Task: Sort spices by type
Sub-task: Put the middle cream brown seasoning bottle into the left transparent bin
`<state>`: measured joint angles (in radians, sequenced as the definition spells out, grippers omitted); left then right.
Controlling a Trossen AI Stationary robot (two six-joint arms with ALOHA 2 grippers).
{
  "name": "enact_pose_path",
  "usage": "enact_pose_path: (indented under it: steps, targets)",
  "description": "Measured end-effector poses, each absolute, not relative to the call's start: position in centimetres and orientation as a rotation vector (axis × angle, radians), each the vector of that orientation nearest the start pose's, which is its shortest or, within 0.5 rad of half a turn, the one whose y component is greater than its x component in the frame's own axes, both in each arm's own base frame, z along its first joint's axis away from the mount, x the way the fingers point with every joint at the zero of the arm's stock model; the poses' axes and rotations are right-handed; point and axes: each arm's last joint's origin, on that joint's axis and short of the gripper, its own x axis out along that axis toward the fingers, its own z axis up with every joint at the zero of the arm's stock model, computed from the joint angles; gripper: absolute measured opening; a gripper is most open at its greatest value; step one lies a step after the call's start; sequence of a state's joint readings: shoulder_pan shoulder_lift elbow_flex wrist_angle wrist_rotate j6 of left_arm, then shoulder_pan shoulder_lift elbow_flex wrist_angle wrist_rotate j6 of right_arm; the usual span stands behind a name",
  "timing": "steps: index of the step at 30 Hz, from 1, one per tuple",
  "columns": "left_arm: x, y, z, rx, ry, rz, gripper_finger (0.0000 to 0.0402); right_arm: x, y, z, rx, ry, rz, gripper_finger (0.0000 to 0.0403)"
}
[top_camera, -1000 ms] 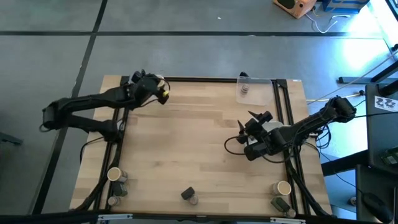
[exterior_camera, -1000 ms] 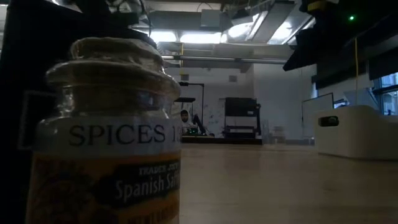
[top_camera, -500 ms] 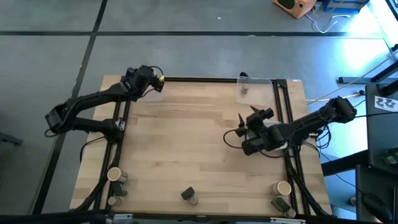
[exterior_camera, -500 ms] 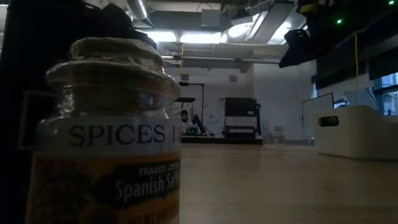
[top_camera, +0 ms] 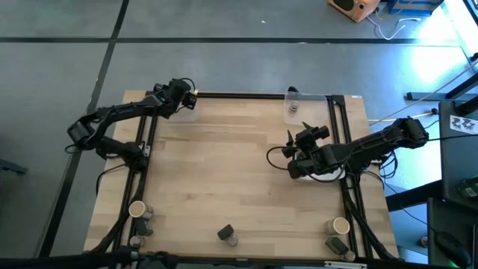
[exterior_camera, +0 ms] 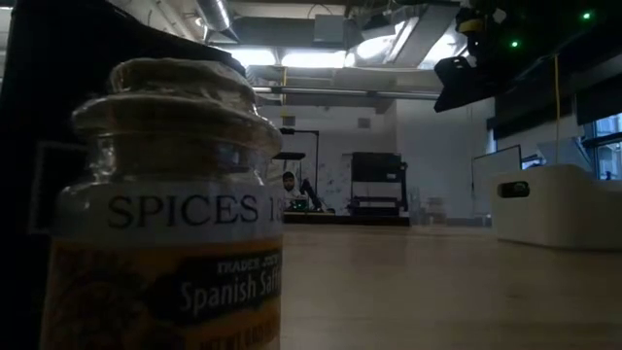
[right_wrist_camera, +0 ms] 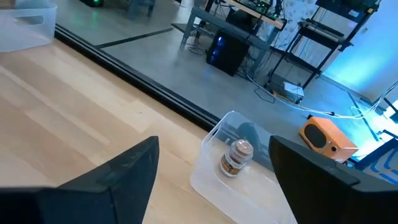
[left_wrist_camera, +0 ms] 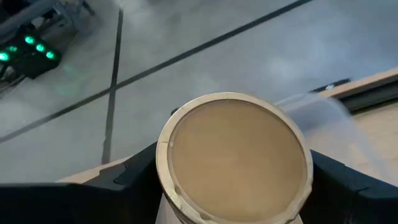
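The left gripper [left_wrist_camera: 233, 186] has its jaws set against the two sides of a tan cylindrical spice container with a pale round top [left_wrist_camera: 233, 155], holding it. In the high view this gripper [top_camera: 188, 98] sits at the far left corner of the light wooden worktop [top_camera: 224, 172], over a clear plastic tray [top_camera: 187, 113] that lies there.

The right gripper [right_wrist_camera: 214, 171] has its jaws spread wide with nothing between them. Seen from above, the right gripper [top_camera: 299, 142] hangs over the right part of the worktop, on the near side of a second clear plastic tray [right_wrist_camera: 214, 180] that lies at the worktop's far edge. In that tray stands a small glass spice jar with a grey cap and a brown label [right_wrist_camera: 236, 157], upright; from above the jar [top_camera: 293, 107] shows inside the tray [top_camera: 306, 101].

More spices stand along the worktop's near edge: a tan cylinder [top_camera: 137, 210] with small grey-capped jars [top_camera: 147, 217] at the near left corner, a dark grey boxy pack [top_camera: 225, 232] with a small jar [top_camera: 233, 240] touching it at the middle, and a tan cylinder [top_camera: 340, 226] with a dark pack [top_camera: 337, 245] at the near right corner.

In the low view a glass jar labelled "SPICES" [exterior_camera: 165, 214] fills the left of the picture, and a white rectangular dish [exterior_camera: 559, 204] stands on the worktop at the right.
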<state>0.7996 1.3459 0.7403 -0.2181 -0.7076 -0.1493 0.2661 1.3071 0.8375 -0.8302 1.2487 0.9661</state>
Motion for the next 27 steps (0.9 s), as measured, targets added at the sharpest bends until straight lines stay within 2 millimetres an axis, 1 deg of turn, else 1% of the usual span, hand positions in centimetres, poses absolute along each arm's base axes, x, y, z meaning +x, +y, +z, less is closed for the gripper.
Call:
enact_pose_path:
  steps: [4, 8, 27]
  targets:
    - [16.2, 20.6, 19.4, -0.176, 0.838, 1.509, 0.0271, 21.7, 3.1, 22.7, -0.090, 0.460, -1.144, 0.0303]
    - [16.0, 21.1, 19.0, -0.202, 0.840, 1.537, 0.0271, 21.7, 3.1, 22.7, -0.090, 0.460, -1.144, 0.0303]
    - [15.7, 21.3, 18.8, -0.243, 0.815, 1.570, 0.0272, 21.7, 3.1, 22.6, -0.076, 0.480, -1.131, 0.0303]
